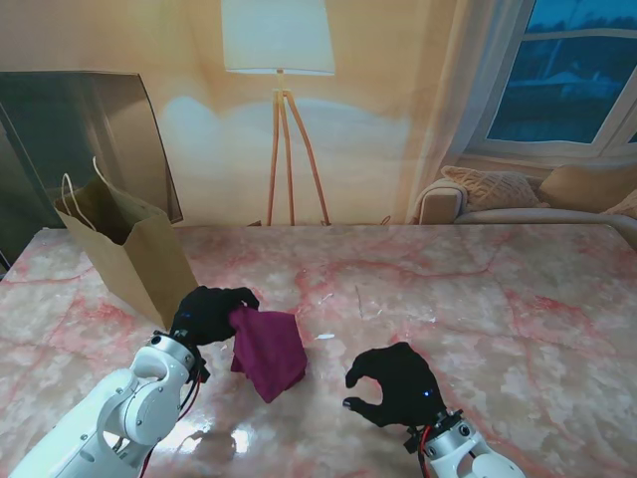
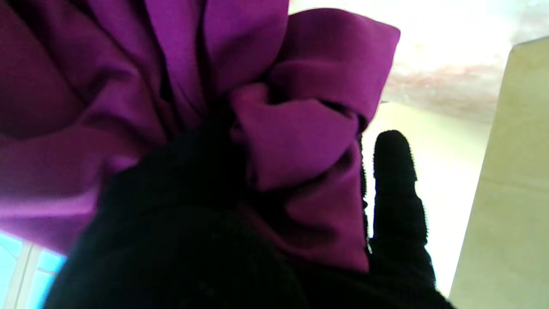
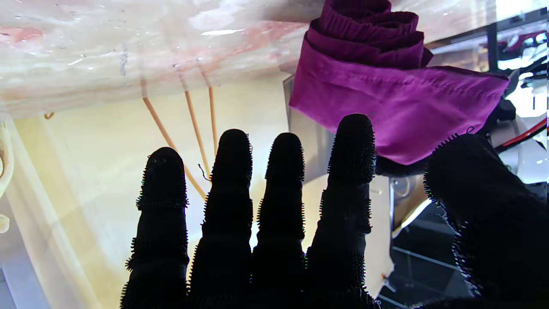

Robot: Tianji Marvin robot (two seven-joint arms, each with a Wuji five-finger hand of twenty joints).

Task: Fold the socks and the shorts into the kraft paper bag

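Left robot hand [image 1: 207,313] grips shorts [image 1: 269,353] beside kraft bag [image 1: 134,254]

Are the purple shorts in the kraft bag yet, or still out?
Still out. The purple shorts hang bunched from the left hand, beside the upright kraft bag, not inside it.

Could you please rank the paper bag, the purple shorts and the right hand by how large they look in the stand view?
1. paper bag, clearly largest.
2. purple shorts and right hand look about alike; the hand is nearer the camera, so I won't rank them.
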